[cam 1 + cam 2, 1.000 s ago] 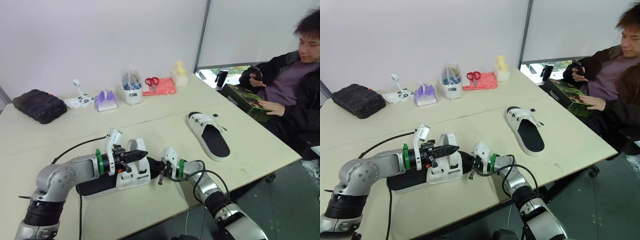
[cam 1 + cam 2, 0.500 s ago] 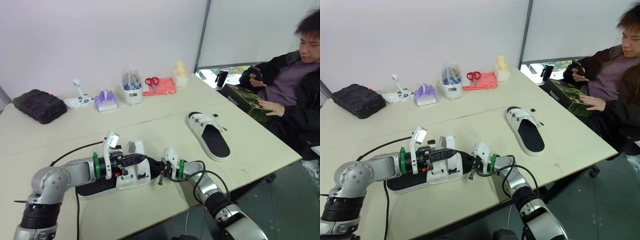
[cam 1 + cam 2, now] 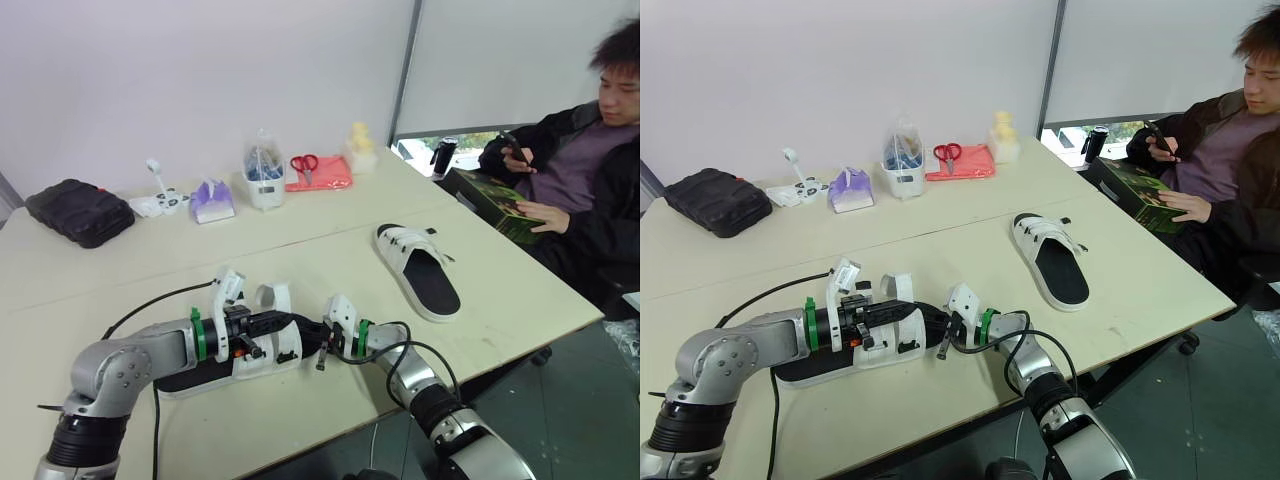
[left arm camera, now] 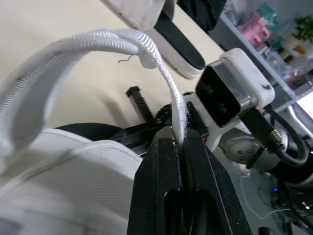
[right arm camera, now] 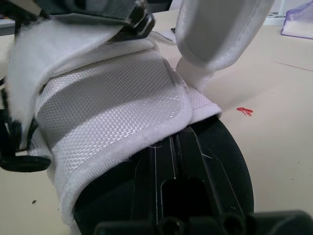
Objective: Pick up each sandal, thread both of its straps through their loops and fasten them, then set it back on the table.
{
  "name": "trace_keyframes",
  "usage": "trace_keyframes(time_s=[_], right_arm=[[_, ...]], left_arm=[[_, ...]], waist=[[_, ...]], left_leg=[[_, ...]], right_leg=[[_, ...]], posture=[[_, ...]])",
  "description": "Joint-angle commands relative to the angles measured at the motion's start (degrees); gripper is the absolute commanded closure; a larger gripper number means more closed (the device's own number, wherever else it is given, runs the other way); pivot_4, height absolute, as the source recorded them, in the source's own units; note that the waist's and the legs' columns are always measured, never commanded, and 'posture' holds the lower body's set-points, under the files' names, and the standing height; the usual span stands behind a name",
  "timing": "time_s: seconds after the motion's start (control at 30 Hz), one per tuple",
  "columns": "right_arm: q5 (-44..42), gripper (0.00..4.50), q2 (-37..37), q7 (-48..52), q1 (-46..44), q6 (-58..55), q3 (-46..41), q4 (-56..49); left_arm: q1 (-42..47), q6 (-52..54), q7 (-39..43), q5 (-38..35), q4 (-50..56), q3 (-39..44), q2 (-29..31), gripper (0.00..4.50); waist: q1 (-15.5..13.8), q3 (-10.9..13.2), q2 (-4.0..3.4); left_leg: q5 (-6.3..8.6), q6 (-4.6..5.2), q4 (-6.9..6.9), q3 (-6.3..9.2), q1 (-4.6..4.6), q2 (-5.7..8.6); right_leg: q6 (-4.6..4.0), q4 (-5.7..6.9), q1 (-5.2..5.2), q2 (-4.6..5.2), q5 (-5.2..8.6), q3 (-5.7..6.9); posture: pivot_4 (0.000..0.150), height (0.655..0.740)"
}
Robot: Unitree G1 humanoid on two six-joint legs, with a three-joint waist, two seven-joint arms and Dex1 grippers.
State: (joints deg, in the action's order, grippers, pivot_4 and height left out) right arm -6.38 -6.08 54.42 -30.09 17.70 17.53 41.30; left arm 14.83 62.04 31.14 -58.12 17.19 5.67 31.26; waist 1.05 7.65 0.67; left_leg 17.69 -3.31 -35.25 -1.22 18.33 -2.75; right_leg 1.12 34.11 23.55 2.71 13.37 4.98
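The left claw (image 4: 178, 142) is clenched on the free end of a white strap (image 4: 98, 41). The strap arches up and away from the claw's tips, back to the near sandal (image 3: 268, 358) lying just beneath the claw. The right claw (image 3: 310, 338) meets that sandal's end from the opposite side, close to the left claw (whether it grips the sole I cannot tell). The second sandal (image 3: 420, 270) lies sole down on the table (image 3: 300, 240), well beyond the right claw.
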Motion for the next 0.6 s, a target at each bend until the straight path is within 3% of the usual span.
trace_keyframes(time_s=[0.03, 0.37, 0.6], right_arm=[[6.17, 4.5, -2.56, -0.67, 6.05, -7.31, 3.39, 9.02], [6.18, 4.5, -2.36, -0.65, 5.63, -7.21, 3.41, 9.44], [6.23, 4.5, -2.35, -0.58, 5.37, -7.15, 3.42, 9.7]], left_arm=[[-1.86, 0.58, 0.43, -0.04, 3.05, -0.23, 0.8, 4.45], [-6.7, -13.85, 5.62, 15.49, 3.54, -5.54, 5.16, 4.45], [-8.4, -17.39, 10.13, 17.69, 6.03, -5.92, 6.58, 4.45]], waist=[[0.0, 0.0, -0.02], [0.01, -0.06, -0.18], [0.04, -0.07, -0.18]], left_leg=[[0.0, 0.0, 0.0, 0.0, 0.0, 0.0], [0.05, 0.0, 0.02, 0.0, -0.02, -0.04], [0.06, 0.01, 0.01, -0.04, 0.02, -0.06]], right_leg=[[0.0, 0.0, 0.0, 0.0, 0.0, 0.0], [-0.02, -0.04, 0.29, 0.02, 0.01, 0.0], [-0.02, -0.05, 0.45, 0.04, 0.01, 0.0]], posture=[[0.15, 0.74], [0.15, 0.74], [0.15, 0.74]])
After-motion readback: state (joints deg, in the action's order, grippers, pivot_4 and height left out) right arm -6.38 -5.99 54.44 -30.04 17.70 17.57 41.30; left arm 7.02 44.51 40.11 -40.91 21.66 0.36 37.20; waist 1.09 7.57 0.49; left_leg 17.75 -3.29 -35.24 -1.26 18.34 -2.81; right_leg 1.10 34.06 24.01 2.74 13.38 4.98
